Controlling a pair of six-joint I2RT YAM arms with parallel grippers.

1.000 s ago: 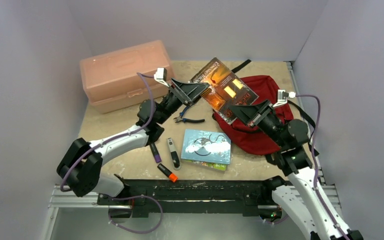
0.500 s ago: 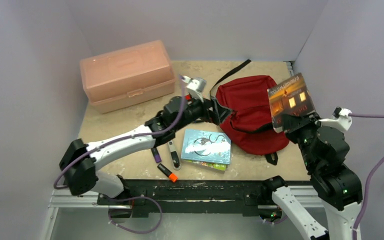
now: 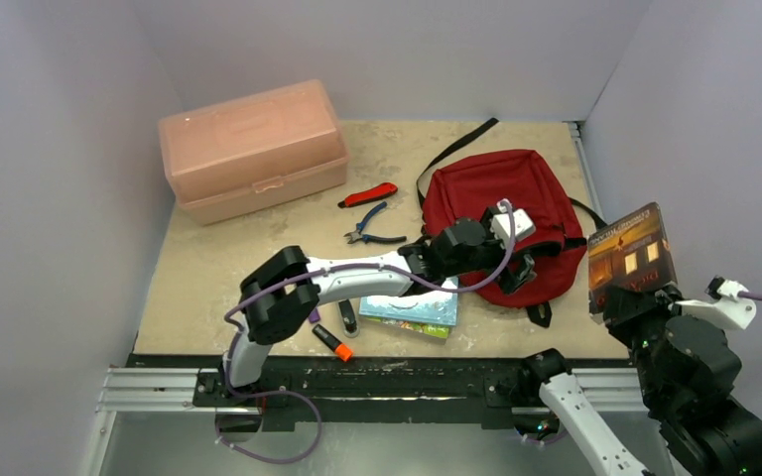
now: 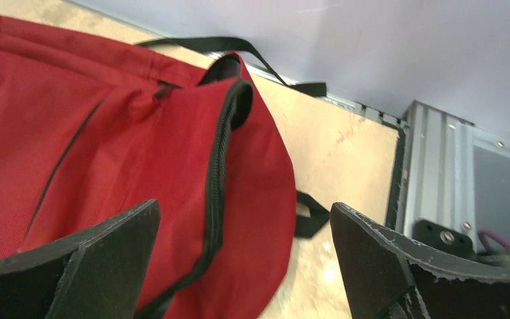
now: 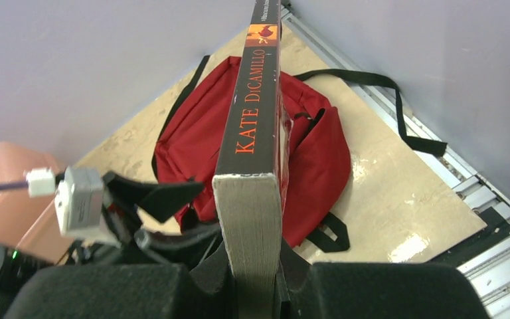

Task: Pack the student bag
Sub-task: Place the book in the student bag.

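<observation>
Red soft fabric backpack (image 3: 486, 193) lies on the desk (image 3: 228, 248); my left pincer (image 4: 244, 211) gapes wide over it, my right pincer (image 5: 252, 269) clamps a black-spined paperback book (image 5: 260, 113).

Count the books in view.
3: a dark book gripped by the right end effector; a blue book on the table, partly under the left arm; a green-yellow book beneath the blue one. Others may be hidden.

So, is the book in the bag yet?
Out. The right gripper holds the book in the air, right of the bag.
</observation>
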